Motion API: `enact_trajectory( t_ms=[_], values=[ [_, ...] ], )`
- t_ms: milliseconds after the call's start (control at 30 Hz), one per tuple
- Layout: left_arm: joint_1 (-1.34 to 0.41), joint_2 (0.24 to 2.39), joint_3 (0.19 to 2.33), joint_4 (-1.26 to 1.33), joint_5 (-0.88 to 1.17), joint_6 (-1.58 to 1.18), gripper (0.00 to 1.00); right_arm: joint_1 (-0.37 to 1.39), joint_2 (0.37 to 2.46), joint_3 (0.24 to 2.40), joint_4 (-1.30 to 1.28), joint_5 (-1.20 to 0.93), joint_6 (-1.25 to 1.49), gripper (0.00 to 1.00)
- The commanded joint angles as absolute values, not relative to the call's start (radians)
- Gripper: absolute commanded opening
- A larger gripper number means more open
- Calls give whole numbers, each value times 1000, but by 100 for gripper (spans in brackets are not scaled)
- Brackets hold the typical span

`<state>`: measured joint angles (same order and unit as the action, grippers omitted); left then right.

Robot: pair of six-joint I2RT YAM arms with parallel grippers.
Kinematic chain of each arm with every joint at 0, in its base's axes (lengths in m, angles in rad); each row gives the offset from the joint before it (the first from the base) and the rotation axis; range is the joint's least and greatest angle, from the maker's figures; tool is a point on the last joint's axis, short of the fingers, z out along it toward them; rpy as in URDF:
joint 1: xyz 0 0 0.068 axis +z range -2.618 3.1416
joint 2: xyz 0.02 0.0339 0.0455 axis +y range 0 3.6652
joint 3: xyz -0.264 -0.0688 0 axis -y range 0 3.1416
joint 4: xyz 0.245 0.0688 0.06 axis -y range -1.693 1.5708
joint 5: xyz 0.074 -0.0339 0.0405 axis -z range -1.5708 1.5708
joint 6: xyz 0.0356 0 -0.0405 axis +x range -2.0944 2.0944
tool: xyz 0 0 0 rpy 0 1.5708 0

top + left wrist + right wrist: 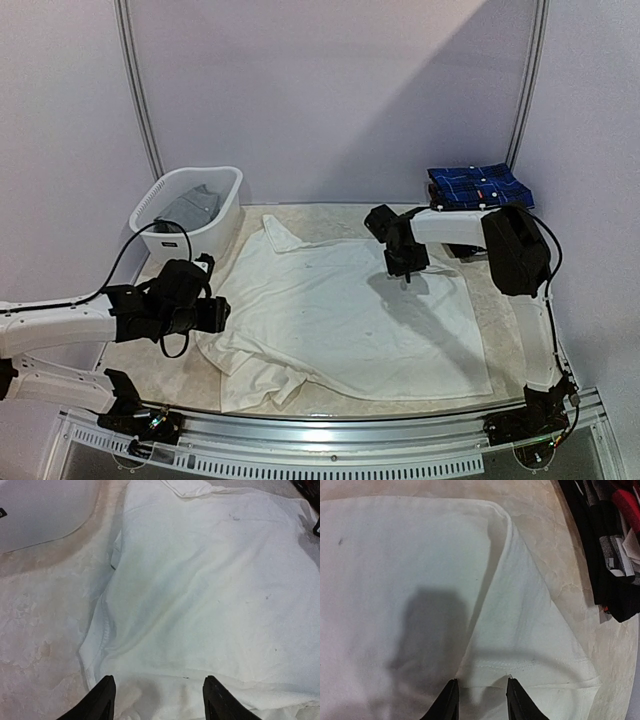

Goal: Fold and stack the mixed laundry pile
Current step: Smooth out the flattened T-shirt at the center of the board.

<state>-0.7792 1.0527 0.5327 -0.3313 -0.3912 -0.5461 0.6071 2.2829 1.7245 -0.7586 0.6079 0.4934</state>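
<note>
A plain white shirt (340,310) lies spread over the table, crumpled at its near left corner. My left gripper (215,310) hovers at the shirt's left edge. In the left wrist view this gripper (157,700) is open, with white shirt cloth (200,580) under the wide gap. My right gripper (405,270) is low over the shirt's far right part. In its own view the right gripper (481,700) stands open by a narrow gap, astride the stitched hem of a folded-over sleeve (530,645). A folded dark blue plaid shirt (478,185) rests at the back right. A grey garment (190,205) lies in the basket.
The white slotted basket (225,215) stands at the back left, close to my left arm. Dark cloth with red and grey patches (610,545) lies just right of the sleeve. Bare marbled table (487,290) shows along the right side and beside the basket (45,620).
</note>
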Motion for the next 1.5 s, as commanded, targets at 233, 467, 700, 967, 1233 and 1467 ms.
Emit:
enact_trajectory(
  t_ms=[233,467,700,967,1233,1467],
  values=[
    [-798,1099,514,-265,-384,-535,57,587,2350,1783,-782,676,464,28],
    [-799,1111,514,-258,-388,-535,56,566,2347,1827,-807,738,448,26],
    [-799,1098,506,-264,-396,-531,56,491,2370,1903,-796,771,412,27],
    [-799,1106,513,-265,-407,-528,56,455,2418,2056,-868,795,392,38],
    [-801,1191,565,-210,-378,-528,57,510,2265,1931,-796,658,364,52],
    [-794,1362,721,-120,-342,-503,53,620,2065,1684,-685,549,389,52]
  ],
)
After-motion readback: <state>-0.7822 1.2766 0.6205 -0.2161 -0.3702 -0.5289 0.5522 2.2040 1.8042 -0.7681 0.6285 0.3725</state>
